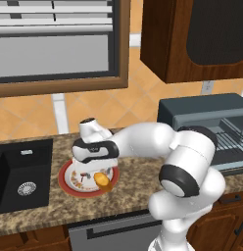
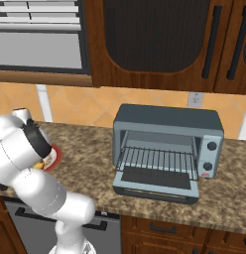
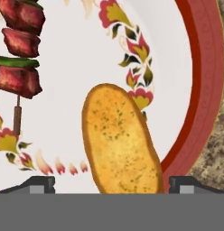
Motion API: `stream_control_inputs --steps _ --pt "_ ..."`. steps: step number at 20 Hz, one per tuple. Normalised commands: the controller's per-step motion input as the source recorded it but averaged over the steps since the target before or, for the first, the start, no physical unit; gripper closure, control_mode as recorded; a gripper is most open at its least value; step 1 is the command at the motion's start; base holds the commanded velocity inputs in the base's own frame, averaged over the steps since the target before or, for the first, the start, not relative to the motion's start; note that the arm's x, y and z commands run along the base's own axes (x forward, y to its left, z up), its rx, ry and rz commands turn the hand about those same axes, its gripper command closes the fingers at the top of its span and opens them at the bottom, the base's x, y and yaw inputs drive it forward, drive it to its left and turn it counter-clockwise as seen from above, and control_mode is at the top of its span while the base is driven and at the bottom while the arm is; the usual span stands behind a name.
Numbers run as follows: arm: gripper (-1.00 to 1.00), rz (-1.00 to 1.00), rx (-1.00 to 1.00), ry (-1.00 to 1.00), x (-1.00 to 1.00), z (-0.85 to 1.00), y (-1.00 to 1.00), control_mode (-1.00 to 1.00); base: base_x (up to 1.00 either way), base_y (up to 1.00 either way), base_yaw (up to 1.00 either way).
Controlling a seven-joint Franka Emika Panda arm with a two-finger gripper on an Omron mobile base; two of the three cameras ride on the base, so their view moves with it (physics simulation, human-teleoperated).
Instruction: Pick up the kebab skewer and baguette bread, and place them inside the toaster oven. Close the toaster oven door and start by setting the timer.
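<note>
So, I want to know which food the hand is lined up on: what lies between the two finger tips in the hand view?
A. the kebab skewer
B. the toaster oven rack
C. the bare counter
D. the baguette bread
D: in the hand view the baguette bread runs down between the open gripper tips, while the kebab skewer lies off to the side on the plate.

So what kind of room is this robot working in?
A home kitchen, rendered rather than real. A granite-look counter carries an open toaster oven, a black sink is set into it, and dark wood cabinets hang above an orange tiled wall.
</note>
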Motion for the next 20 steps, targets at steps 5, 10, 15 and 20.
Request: stream_control_inputs --steps 5,10,15,20 --pt "-1.00 0.00 0.01 -0.01 0.03 -0.21 -0.04 -1.00 0.00 0.00 0.00" --pt "-1.00 0.00 0.01 0.00 0.00 -0.10 -0.06 -1.00 0.00 0.00 0.00" --pt "-1.00 0.00 0.01 0.00 0.00 -0.09 -0.06 -1.00 0.00 0.00 0.00" --pt "-1.00 0.00 0.00 0.00 0.00 -0.14 -0.03 -1.00 0.00 0.00 0.00"
